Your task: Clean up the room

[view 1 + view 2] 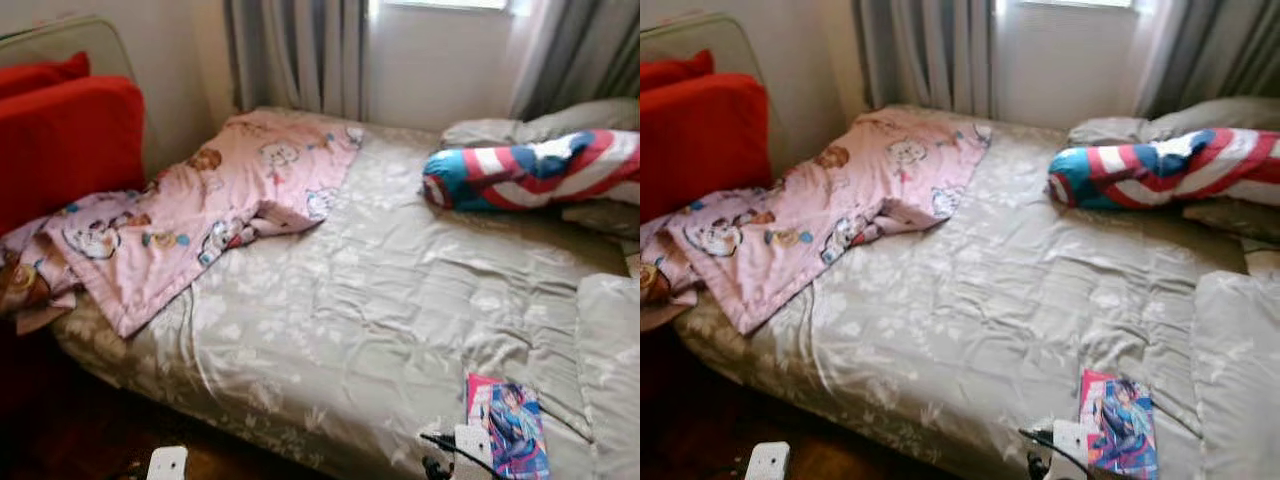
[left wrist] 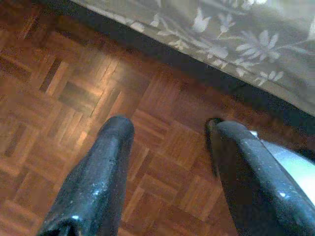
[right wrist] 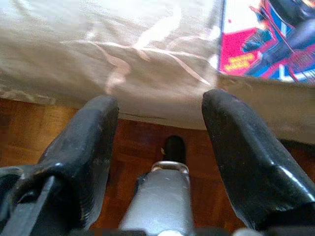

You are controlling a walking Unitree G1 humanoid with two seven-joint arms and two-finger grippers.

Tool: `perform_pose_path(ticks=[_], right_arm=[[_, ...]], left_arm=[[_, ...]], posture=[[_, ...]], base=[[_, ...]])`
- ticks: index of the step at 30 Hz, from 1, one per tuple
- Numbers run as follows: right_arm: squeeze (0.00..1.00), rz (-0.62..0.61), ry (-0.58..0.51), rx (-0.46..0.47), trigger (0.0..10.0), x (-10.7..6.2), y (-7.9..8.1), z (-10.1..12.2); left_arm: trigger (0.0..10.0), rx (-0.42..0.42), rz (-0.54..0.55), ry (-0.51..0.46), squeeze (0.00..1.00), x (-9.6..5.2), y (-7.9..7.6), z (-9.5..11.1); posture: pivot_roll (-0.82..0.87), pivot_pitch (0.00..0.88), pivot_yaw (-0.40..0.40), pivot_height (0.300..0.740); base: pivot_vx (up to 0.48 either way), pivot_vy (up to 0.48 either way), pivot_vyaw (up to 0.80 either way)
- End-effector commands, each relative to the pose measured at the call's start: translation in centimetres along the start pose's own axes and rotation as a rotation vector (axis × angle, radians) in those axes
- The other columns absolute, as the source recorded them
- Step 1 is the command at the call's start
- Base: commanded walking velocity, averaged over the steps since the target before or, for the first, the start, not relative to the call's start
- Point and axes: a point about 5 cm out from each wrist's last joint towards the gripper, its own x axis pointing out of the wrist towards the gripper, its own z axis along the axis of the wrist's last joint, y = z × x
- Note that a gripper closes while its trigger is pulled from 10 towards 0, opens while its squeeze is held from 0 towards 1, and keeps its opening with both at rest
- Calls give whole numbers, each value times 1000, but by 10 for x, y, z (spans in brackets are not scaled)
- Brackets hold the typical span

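Note:
A bed with a grey flowered sheet [image 1: 380,300] stands before me. A crumpled pink cartoon blanket [image 1: 200,215] lies across its left side and hangs off the edge. A red, white and blue bolster [image 1: 540,170] rests at the head on the right. A colourful comic book [image 1: 507,425] lies near the bed's front right corner. My right gripper [image 3: 160,105] is open and empty, low by the bed's edge just short of the comic book [image 3: 266,44]. My left gripper [image 2: 170,128] is open and empty above the parquet floor [image 2: 74,98] beside the bed.
Red cushions [image 1: 65,140] stand at the far left beside the bed. Grey pillows [image 1: 560,120] and a folded grey cover [image 1: 610,360] lie on the right. Curtains [image 1: 300,50] and a window are behind the bed. Dark wooden floor runs along the bed's front edge.

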Motion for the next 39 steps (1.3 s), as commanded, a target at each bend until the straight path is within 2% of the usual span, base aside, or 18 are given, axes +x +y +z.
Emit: perform_pose_path(ticks=[1,39], right_arm=[[0,4,-1,9,10000,0,3,1],[0,11,-10,2,10000,2,5,6]], left_arm=[[10000,13,10,19,0,-2,5,-5],[10000,10,9,18,0,-2,5,-4]], posture=[[19,0,35,740],[25,0,34,740]], base=[[0,285,0],[0,289,0]])
